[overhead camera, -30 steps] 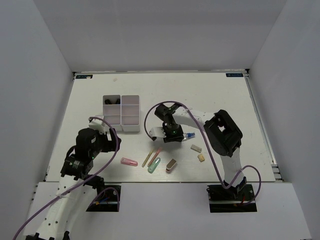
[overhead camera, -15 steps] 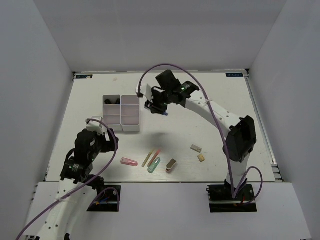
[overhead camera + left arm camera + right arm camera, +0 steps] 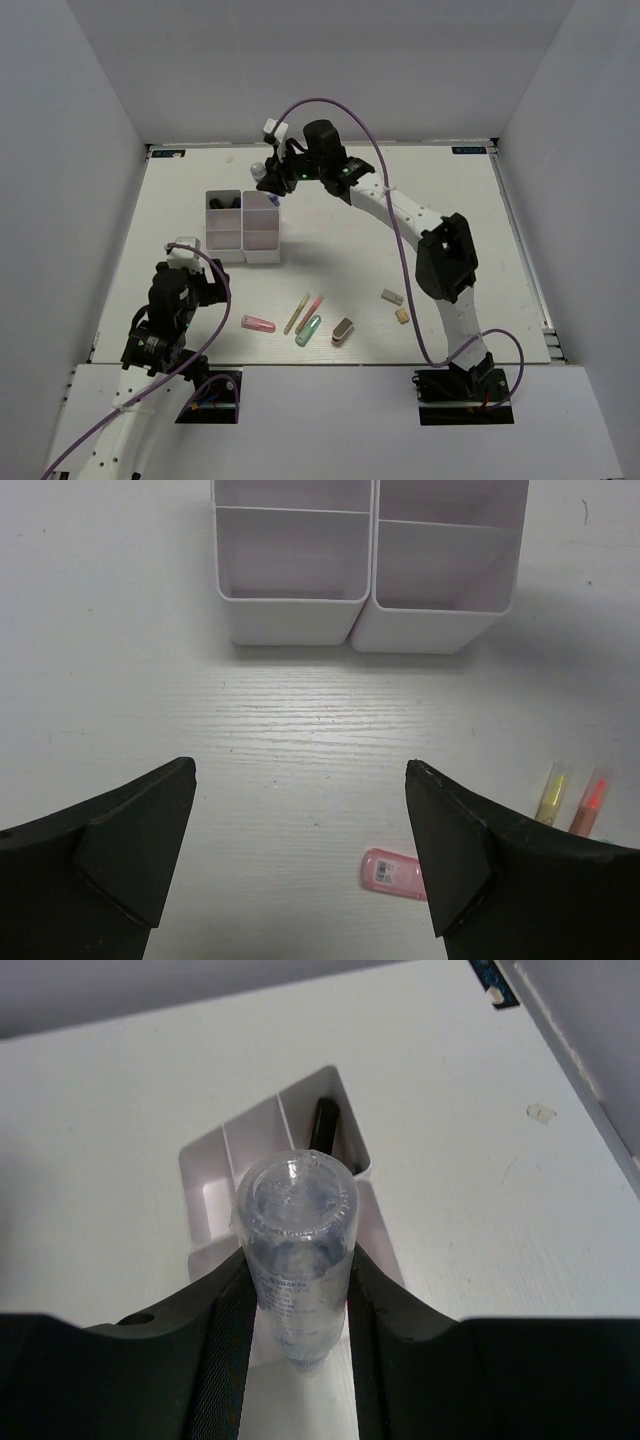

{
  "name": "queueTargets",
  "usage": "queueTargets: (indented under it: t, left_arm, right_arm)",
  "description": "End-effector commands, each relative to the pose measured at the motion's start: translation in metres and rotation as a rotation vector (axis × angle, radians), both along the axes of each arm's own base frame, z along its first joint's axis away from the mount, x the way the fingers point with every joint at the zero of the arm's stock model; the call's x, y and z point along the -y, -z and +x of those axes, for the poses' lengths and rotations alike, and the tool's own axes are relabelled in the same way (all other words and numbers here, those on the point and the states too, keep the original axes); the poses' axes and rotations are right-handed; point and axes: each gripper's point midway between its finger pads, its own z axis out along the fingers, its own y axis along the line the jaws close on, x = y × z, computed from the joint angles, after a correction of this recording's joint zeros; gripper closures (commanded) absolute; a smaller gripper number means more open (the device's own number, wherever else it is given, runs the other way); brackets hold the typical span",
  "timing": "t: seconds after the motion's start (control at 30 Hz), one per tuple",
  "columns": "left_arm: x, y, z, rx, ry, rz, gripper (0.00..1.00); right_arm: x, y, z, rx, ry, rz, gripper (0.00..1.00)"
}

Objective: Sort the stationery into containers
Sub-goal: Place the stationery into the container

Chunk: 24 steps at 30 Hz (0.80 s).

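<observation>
Right gripper clamps the clear blue-capped bottle above the far end of the white organizer box, toward the desk's far edge. Left gripper gapes empty. Released off-centre, the bottle could strike a divider and tumble out.
</observation>
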Motion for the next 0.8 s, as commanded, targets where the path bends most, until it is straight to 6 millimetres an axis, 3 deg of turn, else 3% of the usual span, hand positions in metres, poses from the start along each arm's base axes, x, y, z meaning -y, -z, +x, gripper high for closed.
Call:
queueTargets:
  t: [0.0, 0.13, 0.2, 0.43, 0.77]
  left_arm:
    - [-0.007, -0.006, 0.002, 0.033, -0.03, 0.022, 0.04]
    - [-0.005, -0.008, 0.002, 0.041, -0.021, 0.014, 0.04]
    - [-0.004, -0.009, 0.002, 0.045, -0.014, 0.01, 0.04]
    - [0.002, -0.011, 0.001, 0.046, 0.016, -0.006, 0.03]
    - [0.004, -0.011, 0.0, 0.046, 0.028, -0.009, 0.03]
  right_arm:
    - [-0.023, -0.048, 0.013, 0.078, -0.053, 0.233, 1.0]
    - [-0.028, -0.042, 0.026, 0.029, -0.056, 0.311, 1.0]
    - [-0.027, -0.048, 0.035, 0.044, -0.039, 0.351, 1.0]
    - [-0.035, -0.008, 0.046, 0.043, -0.049, 0.316, 1.0]
    - [-0.039, 0.018, 0.053, 0.043, -0.033, 0.292, 1.0]
